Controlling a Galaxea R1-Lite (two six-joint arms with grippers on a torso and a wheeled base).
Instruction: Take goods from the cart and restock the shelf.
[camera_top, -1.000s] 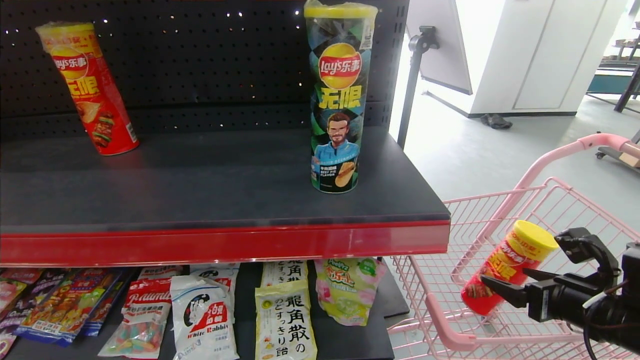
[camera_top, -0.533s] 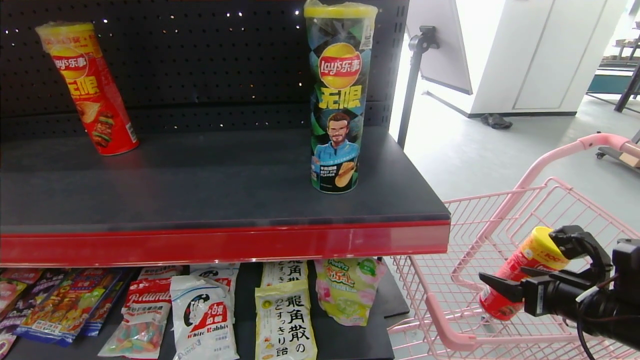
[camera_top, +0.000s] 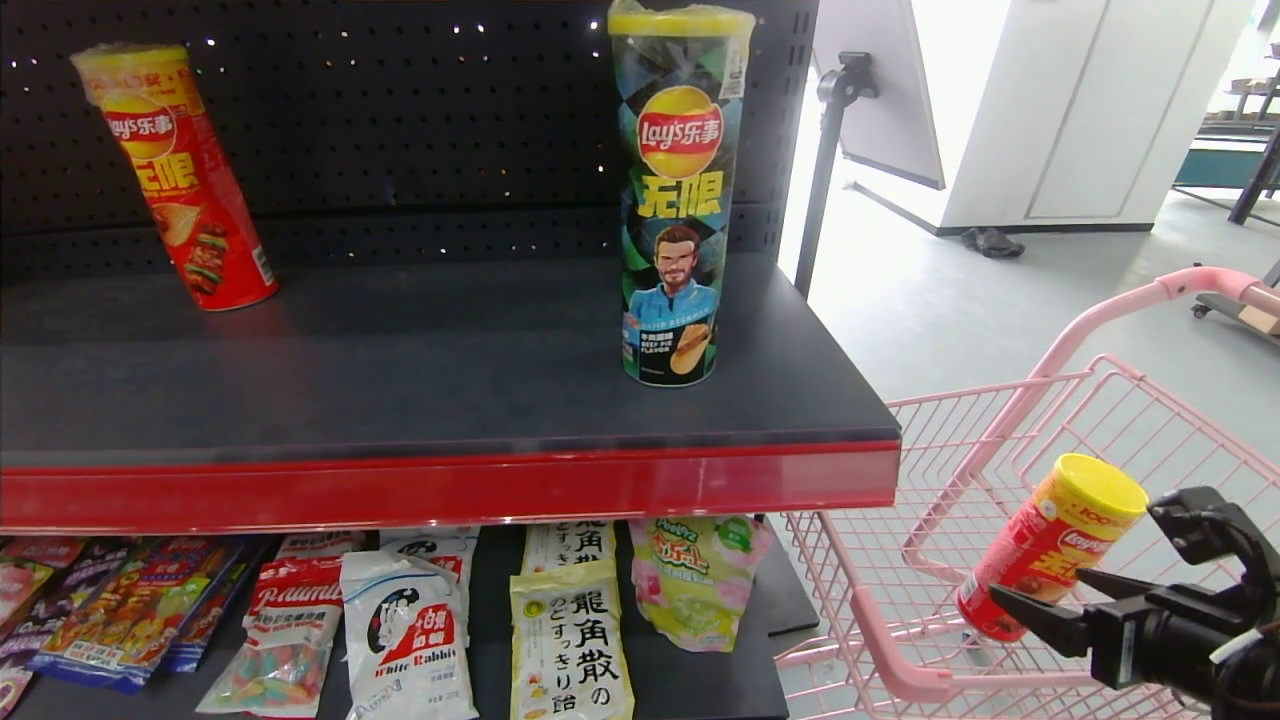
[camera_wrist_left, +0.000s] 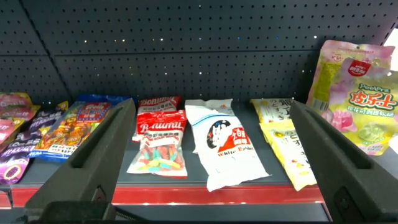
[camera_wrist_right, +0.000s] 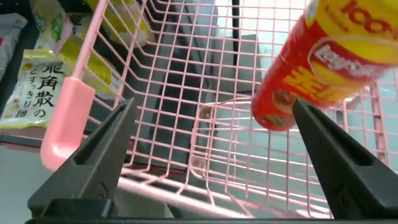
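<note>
The job now looks like picking up the red can (camera_top: 1050, 545), which leans tilted inside the pink cart (camera_top: 1000, 420) at the right, yellow lid uppermost. The right gripper (camera_top: 1050, 605) sits just near it with its fingers spread wide and nothing between them. In the right wrist view the can lies off toward one finger rather than centred. I would line the can up between both fingers, close on the middle of its body below the lid, and lift straight up so it clears the wire walls. The cart's rim and the shelf's red front edge (camera_top: 450, 480) stand between can and shelf. On the shelf a tall green can (camera_top: 680, 200) stands at the right and another red can (camera_top: 175, 175) at the far left, with bare room between. The left gripper (camera_wrist_left: 211, 112) is wide open and empty, facing snack bags (camera_wrist_left: 224, 140) on the lower shelf.
</note>
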